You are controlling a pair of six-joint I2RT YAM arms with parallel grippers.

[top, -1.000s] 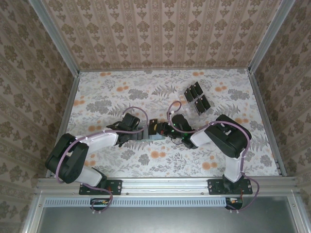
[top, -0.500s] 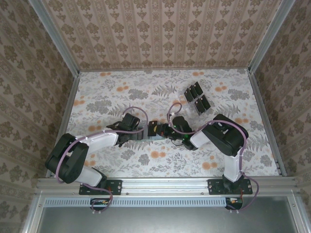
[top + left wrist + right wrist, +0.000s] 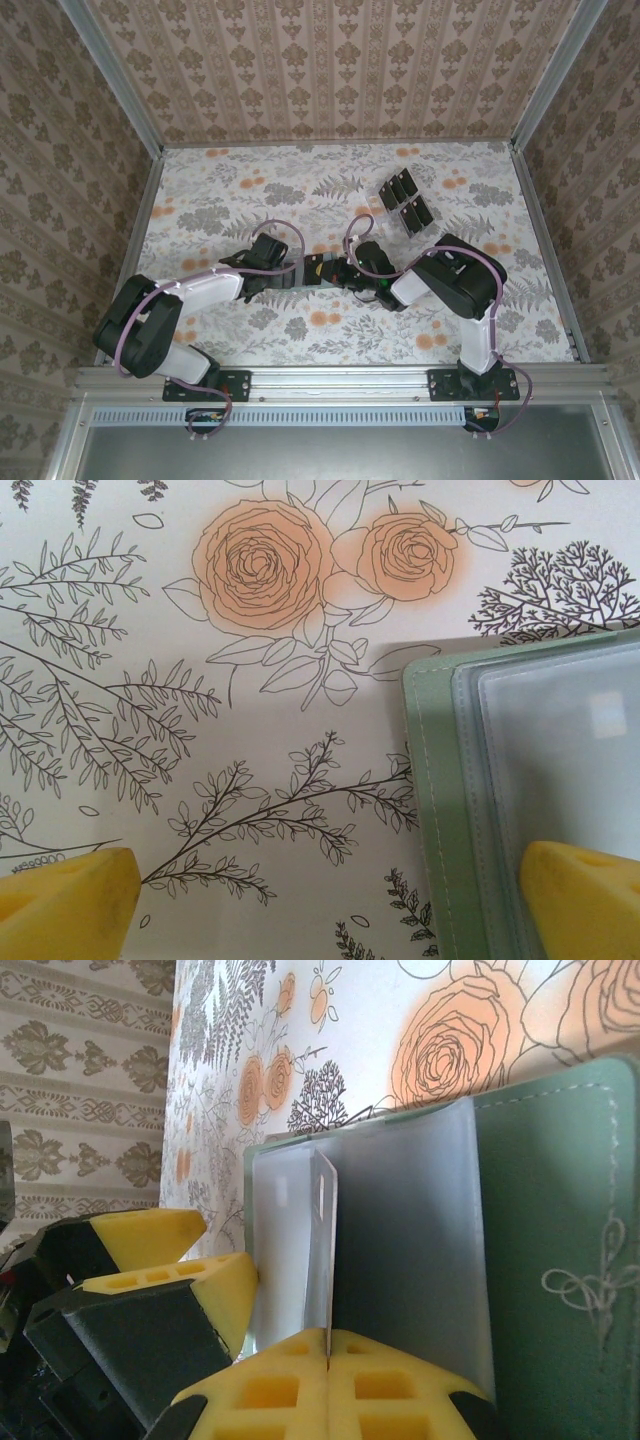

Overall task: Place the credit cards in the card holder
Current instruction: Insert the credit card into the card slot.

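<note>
Right wrist view: my right gripper (image 3: 328, 1352) is pinching 1 credit card over the open card holder (image 3: 545, 1180); my left gripper (image 3: 325, 905) is standing open over its corner. I should be lowering it gently. The other credit cards (image 3: 404, 200) are close together.

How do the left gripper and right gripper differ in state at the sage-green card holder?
The left gripper has yellow fingers spread wide, one over the flat sage-green rectangular card holder, the other over the floral table. The right gripper has yellow fingers pressed together, pinching a thin credit card upright over the holder. Both meet at the holder.
</note>
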